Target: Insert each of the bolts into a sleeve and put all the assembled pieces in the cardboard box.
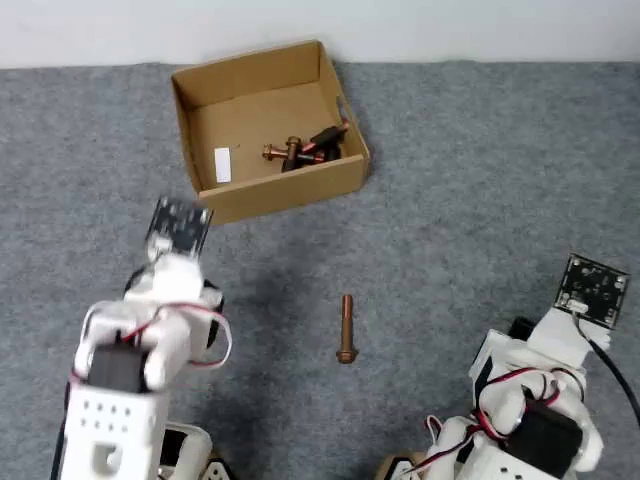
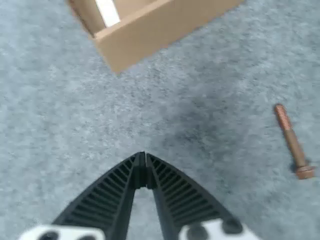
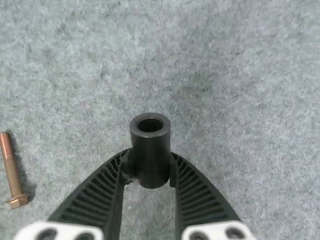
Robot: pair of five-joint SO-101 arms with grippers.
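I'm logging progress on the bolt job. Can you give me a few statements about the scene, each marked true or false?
1. The right fingers grip a black sleeve. True.
2. The left fingers hold the bolt. False: they are shut on nothing, and the bolt lies on the carpet.
3. The box is empty. False: assembled pieces lie inside it.
4. One loose bolt lies on the carpet between the two arms. True.
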